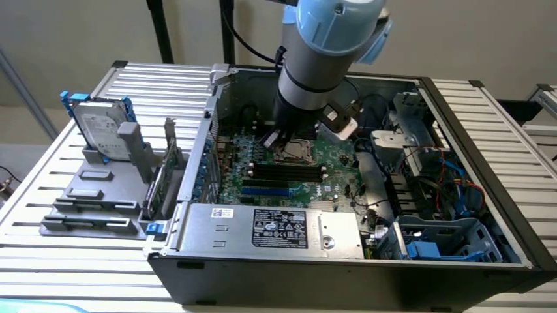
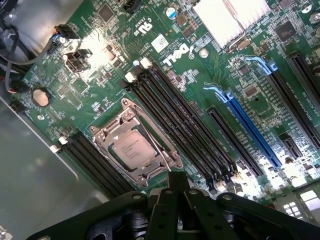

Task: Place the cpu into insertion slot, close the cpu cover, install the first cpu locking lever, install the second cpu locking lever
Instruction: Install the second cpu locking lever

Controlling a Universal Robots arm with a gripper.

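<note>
Gripper [image 2: 176,186] fingers pressed together, nothing pinched between them; tip sits just beside the near edge of the cpu cover [image 2: 102,134], with a thin metal lever [image 2: 157,150] running across the cover toward the fingertips; whether the tip touches the lever, cannot tell; cpu [image 2: 132,149] lies flat in the insertion slot [image 2: 150,176], silvery top showing through the cover's square window; cover is down flat over the chip.

Long black memory slots [image 2: 185,130] run just beside the slot on one side, more black slots [image 2: 90,162] on the other; blue slot [image 2: 250,132] and black slots further out on the green board [image 2: 100,65]; a round coin battery [image 2: 41,96] near the board edge; a finned metal heatsink [image 2: 232,20] at the far side.

In the exterior view the arm [image 1: 327,59] reaches straight down into the open computer case [image 1: 487,195], gripper [image 1: 280,145] low over the slot [image 1: 301,151]; grey labelled metal box [image 1: 278,229] at the near edge of the case; blue plastic cage [image 1: 444,241] and loose cables at the exterior view's right; case lies on a slatted metal table [image 1: 52,261]; a grey stand [image 1: 104,189] holding a hard drive [image 1: 100,127] sits on the table at the exterior view's left, beside the case; pale plain wall behind, black poles [image 1: 161,32] rising behind the table.
</note>
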